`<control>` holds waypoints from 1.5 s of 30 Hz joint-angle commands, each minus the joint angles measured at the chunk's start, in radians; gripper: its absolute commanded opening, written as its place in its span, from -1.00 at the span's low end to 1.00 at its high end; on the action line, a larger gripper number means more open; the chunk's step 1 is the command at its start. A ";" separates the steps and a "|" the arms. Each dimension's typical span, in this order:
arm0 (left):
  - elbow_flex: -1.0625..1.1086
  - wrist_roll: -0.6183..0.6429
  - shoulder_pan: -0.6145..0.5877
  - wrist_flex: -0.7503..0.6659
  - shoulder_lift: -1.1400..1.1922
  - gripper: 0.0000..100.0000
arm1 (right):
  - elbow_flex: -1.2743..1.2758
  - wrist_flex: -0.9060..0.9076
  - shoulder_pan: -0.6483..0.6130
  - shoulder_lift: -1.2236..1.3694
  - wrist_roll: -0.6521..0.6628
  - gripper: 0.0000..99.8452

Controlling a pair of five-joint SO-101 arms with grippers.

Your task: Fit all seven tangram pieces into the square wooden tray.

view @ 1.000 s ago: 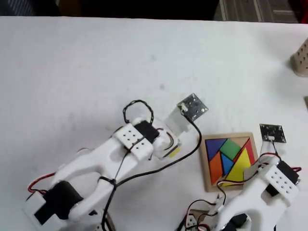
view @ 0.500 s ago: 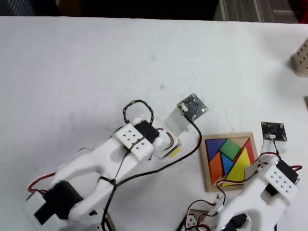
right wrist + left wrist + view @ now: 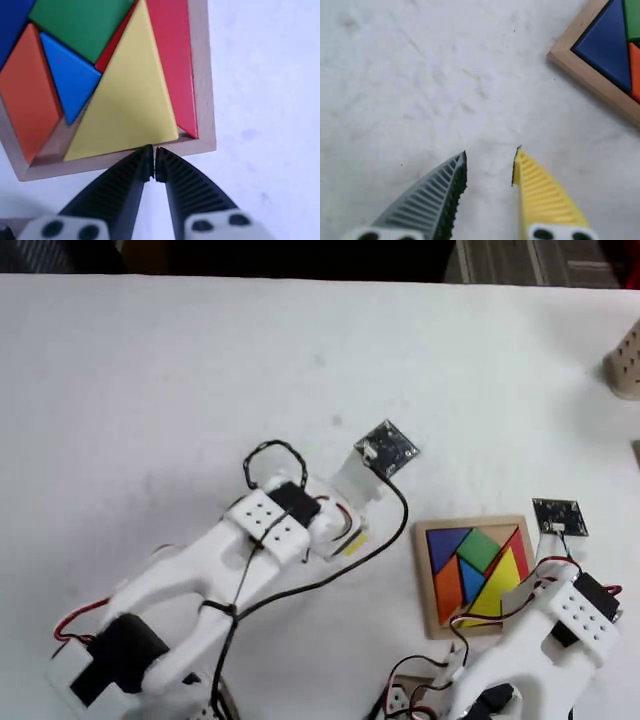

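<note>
The square wooden tray lies at the front right of the table, filled with coloured tangram pieces. In the right wrist view I see the large yellow triangle, a red piece, the green square, a small blue triangle and an orange piece. My right gripper is shut and holds nothing, its tips at the tray rim by the yellow triangle's base. My left gripper stands open over bare table, left of a tray corner.
A wooden pegged block stands at the right edge. A black cable loops from the left arm toward the tray. The right arm covers the tray's near right corner. The far half of the table is bare white.
The left arm has drawn back up and to the left, away from the tray. The right arm has barely shifted.
</note>
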 commanded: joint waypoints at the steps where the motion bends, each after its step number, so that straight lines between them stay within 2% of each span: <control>1: -0.008 -0.009 -0.013 -0.025 -0.047 -0.64 | -0.017 -0.016 -0.001 0.042 -0.014 -0.97; 5: -0.008 -0.009 -0.013 -0.025 -0.047 -0.64 | -0.061 -0.062 -0.001 0.173 -0.020 -0.97; 11: -0.008 -0.009 -0.012 -0.025 -0.047 -0.64 | -0.238 -0.038 0.007 0.369 -0.060 -0.97; 17: -0.008 -0.009 -0.013 -0.025 -0.047 -0.64 | -0.350 0.047 -0.001 0.372 -0.064 -0.97; 22: -0.008 -0.009 -0.013 -0.025 -0.045 -0.64 | -0.402 0.042 -0.076 0.403 -0.135 -0.97; 26: -0.008 -0.009 -0.013 -0.026 -0.045 -0.64 | -0.404 0.056 -0.137 0.426 -0.138 -0.97; 34: -0.008 -0.009 -0.015 -0.026 -0.045 -0.63 | -0.313 0.162 -0.140 0.280 -0.129 -0.97; 37: -0.008 -0.009 -0.015 -0.026 -0.045 -0.63 | -0.204 0.088 -0.147 0.223 -0.141 -0.96; 41: -0.008 -0.009 -0.015 -0.026 -0.045 -0.63 | -0.104 -0.051 -0.147 0.209 -0.226 -0.96; 45: -0.008 -0.009 -0.015 -0.026 -0.045 -0.63 | -0.097 -0.071 -0.148 0.209 -0.233 -0.96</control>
